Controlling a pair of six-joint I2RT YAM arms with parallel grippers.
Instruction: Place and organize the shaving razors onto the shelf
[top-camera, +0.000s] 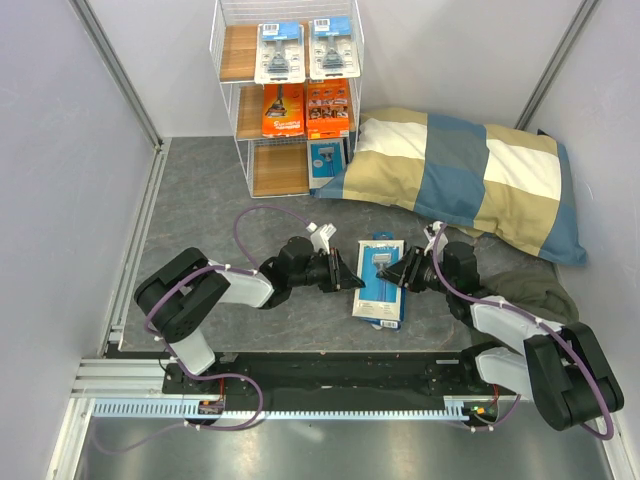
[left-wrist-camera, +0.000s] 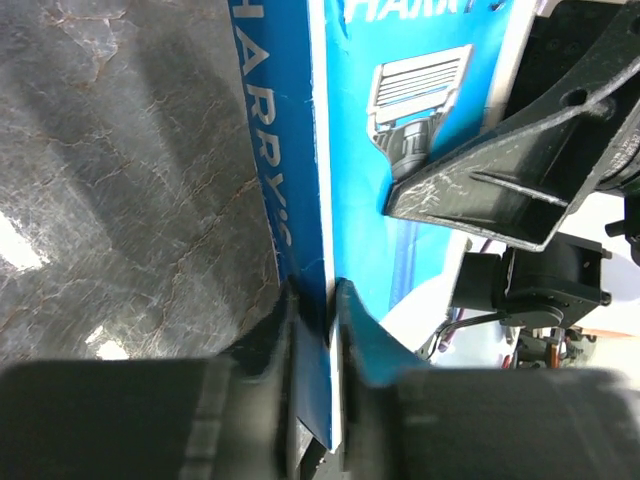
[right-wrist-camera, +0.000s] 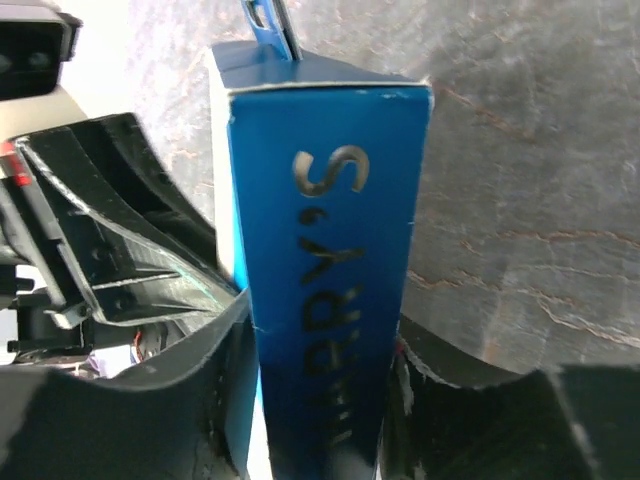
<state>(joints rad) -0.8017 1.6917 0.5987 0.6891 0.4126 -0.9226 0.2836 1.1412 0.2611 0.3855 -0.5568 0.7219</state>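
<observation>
And the blue box (top-camera: 380, 282) sits near-centre on the desk (top-camera: 200, 210), left claw (left-wrist-camera: 318, 300) pinching its thin edge, right claw (right-wrist-camera: 320, 335) clamped across its end, while far off the checked pillow (top-camera: 470, 175) crowds the bottom right of the shelf (top-camera: 238, 52), five packs (top-camera: 280, 52) aboard.

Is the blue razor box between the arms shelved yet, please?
No: the blue cardboard razor box is gripped by left hand and right hand.
</observation>
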